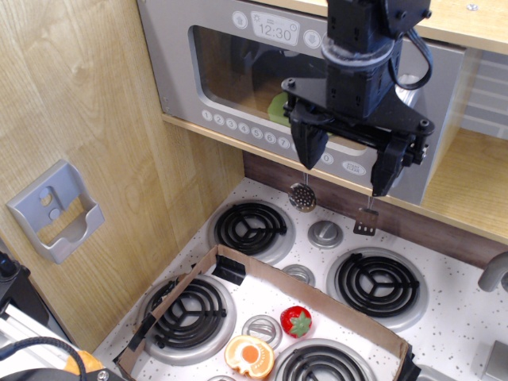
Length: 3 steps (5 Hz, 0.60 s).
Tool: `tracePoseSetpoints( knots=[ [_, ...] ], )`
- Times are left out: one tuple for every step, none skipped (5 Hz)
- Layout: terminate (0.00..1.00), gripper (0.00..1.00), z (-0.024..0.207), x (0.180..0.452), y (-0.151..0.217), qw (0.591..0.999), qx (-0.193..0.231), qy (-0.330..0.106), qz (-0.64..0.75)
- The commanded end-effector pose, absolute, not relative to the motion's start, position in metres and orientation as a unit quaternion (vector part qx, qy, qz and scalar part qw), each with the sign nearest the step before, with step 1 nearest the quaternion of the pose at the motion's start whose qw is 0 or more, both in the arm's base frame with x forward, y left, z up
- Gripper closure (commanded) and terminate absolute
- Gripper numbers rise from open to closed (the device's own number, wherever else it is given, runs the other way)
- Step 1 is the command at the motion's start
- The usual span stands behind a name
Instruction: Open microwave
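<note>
The microwave (230,48) sits at the top, under a wooden shelf. It has a wide grey door with a clear window, a 12:30 display (275,30) and a row of round number buttons (254,132). Its door looks shut. A green object (277,108) shows behind the window. My black gripper (347,161) hangs in front of the right half of the door, pointing down, open and empty. One fingertip (306,149) covers the button row. A bit of the silver handle (408,80) shows behind my wrist; the remainder is hidden.
Below is a toy stove with black coil burners (250,226). A cardboard tray (238,264) holds a toy strawberry (296,321) and an orange slice (249,355). A spoon (302,196) and a spatula (366,222) hang under the microwave. A grey wall holder (57,210) is at the left.
</note>
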<state>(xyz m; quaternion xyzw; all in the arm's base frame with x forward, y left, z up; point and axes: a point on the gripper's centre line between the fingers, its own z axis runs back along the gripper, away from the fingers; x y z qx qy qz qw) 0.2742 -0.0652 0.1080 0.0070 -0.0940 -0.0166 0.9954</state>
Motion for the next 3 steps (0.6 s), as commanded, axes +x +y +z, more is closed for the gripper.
tracePoseSetpoints(
  knots=[
    [0.0, 0.0, 0.124, 0.302, -0.071, 0.991, 0.014, -0.133, -0.028],
    [0.0, 0.0, 0.126, 0.316, -0.07, 0.991, 0.011, -0.131, -0.04],
    [0.0, 0.0, 0.13, 0.326, -0.072, 0.991, 0.008, -0.126, -0.046]
  ],
)
